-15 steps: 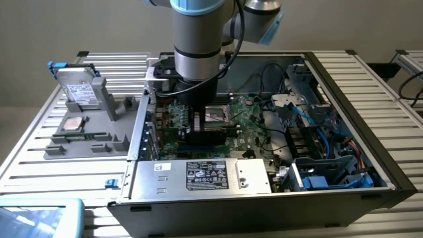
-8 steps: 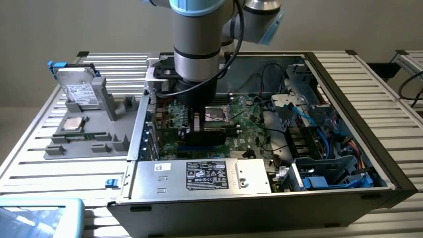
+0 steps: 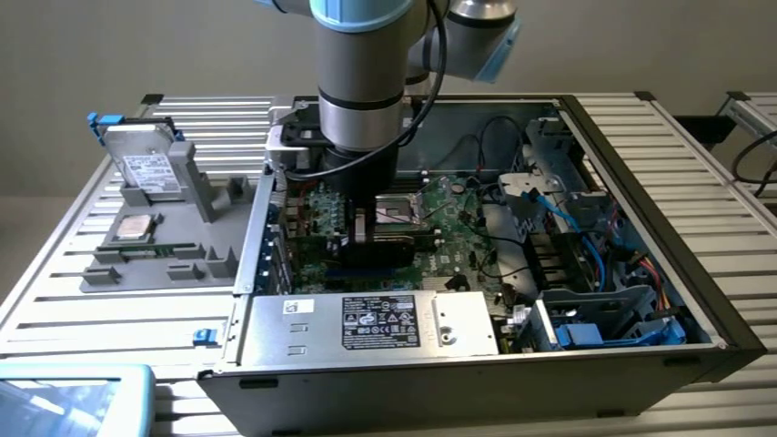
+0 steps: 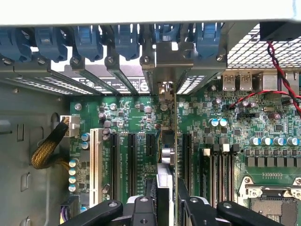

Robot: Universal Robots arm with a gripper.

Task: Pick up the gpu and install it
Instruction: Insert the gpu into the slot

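Observation:
The gpu [image 4: 175, 123] shows edge-on in the wrist view as a thin upright card. It runs from my fingers to its silver bracket [image 4: 164, 61], which stands at the case's rear slot openings. My gripper [image 4: 167, 190] is shut on the card, one black finger [image 4: 182, 195] on each side. The card stands over the motherboard [image 4: 141, 117] in line with the black expansion slots [image 4: 132, 160]; I cannot tell how deep it sits. In the exterior view my gripper [image 3: 364, 232] reaches down inside the open computer case [image 3: 643, 228], and the gpu [image 3: 407, 242] is a dark slab at its fingers.
A grey fixture [image 3: 170, 264] at the exterior view's left holds a silver hard drive [image 3: 148, 168] and a small chip [image 3: 134, 228]. Inside the case are the power supply [image 3: 364, 323], blue cables [image 3: 607, 246], the CPU socket [image 4: 273, 186] and red wires [image 4: 282, 70]. Blue slot clips [image 4: 89, 40] line the rear wall.

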